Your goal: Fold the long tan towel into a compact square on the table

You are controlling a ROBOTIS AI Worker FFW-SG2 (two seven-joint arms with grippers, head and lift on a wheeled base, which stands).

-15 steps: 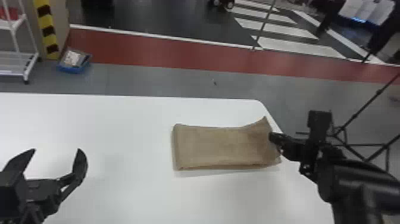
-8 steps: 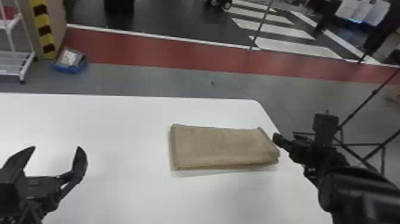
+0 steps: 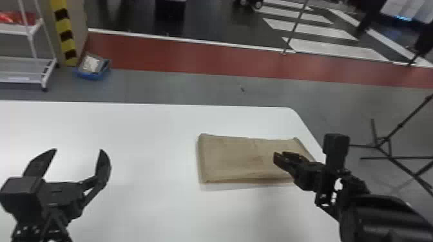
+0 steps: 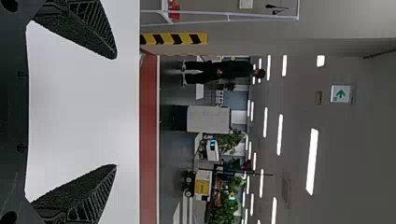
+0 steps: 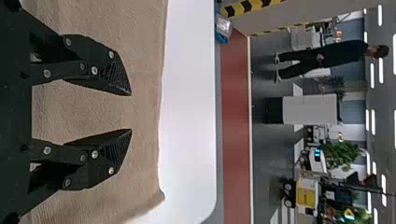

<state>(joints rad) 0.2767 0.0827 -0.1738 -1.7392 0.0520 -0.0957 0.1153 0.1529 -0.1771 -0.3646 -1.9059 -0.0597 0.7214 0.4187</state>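
Low on the left, over the white table point(image 3: 145, 128), left gripper point(image 3: 79, 150) with two fingers wide apart, let go. On the right, above the right part of the tan towel point(image 3: 232, 161), right gripper point(image 3: 279, 155), let go too, with a gap between its fingers in the right wrist view. Can't tell if touching the cloth. Towel folded into a flat, long box shape on the right part of the table, with its right end near the slanting side edge. Between left gripper and towel, a wide stretch of table; behind the towel, a strip of white up to the far edge and round corner. Past the side edge, a black stand point(image 3: 389, 157) on the floor. Farther off on the left, a blue bin point(image 3: 93, 75) with pale stuff point(image 3: 91, 63) in it. Beside it, a white rack point(image 3: 29, 77) with something red point(image 3: 17, 17) on its upper shelf.
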